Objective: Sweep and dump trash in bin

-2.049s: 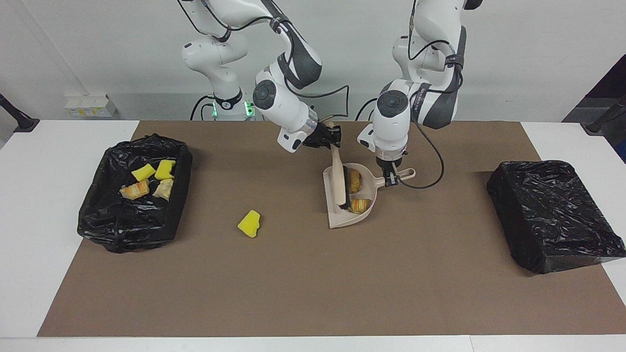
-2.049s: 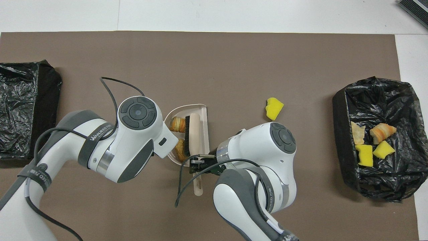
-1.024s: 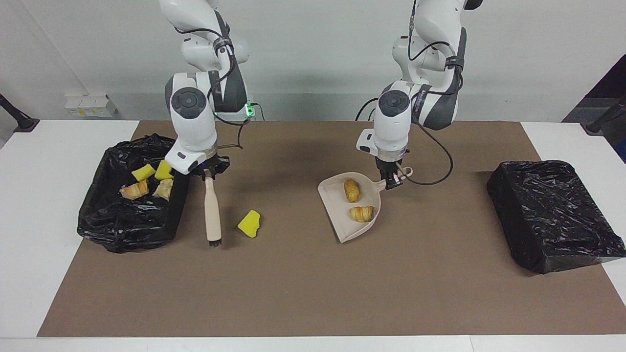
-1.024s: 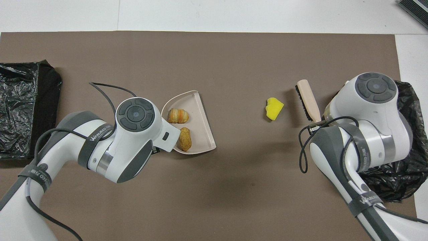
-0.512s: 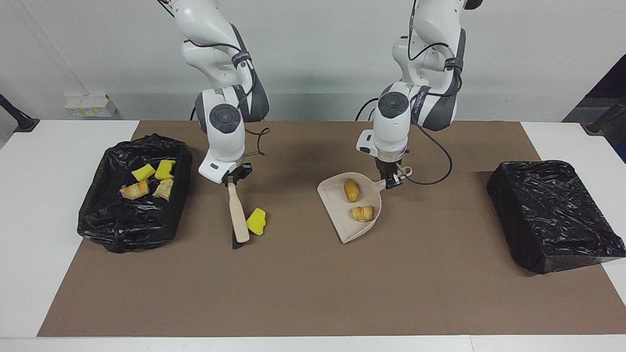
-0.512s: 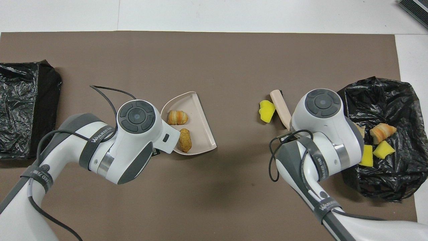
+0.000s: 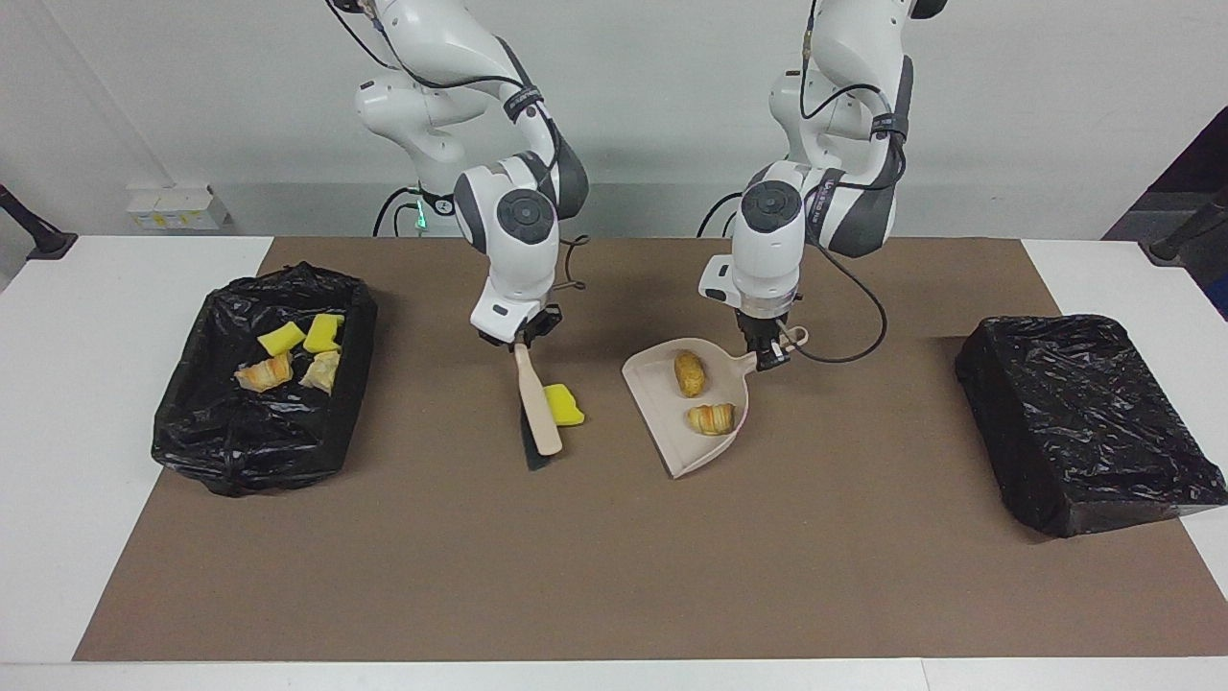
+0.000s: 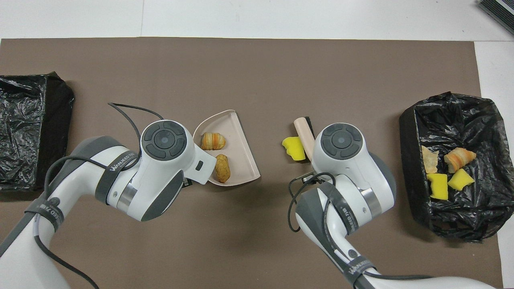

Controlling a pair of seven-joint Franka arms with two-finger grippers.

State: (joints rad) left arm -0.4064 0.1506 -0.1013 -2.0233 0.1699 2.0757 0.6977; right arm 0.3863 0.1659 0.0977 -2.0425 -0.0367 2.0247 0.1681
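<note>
We see both arms at work over the brown mat (image 7: 614,557). Nearest the robots, the left gripper (image 7: 767,357) is clamped on the handle of the dustpan (image 7: 662,422), which rests on the mat with its mouth turned toward the right arm's end. Two bread pieces lie in the pan, one (image 7: 689,373) closer to the handle, the other (image 7: 711,418) farther from the robots. The right gripper (image 7: 519,343) is closed on the brush (image 7: 537,408), whose handle slants away from the robots, bristles down on the mat. A yellow sponge chunk (image 7: 563,404) lies against the brush on the side facing the dustpan, just below the right gripper and between brush and pan, not yet in the pan.

At the right arm's end stands an open bin (image 7: 192,422) lined with a black bag; in it we see two yellow chunks (image 7: 302,335) and some bread bits (image 7: 266,372). At the left arm's end sits a second black-bagged bin (image 7: 1084,422).

In the overhead view, grey bands on both arms carry lettering; we cannot read it with certainty.
</note>
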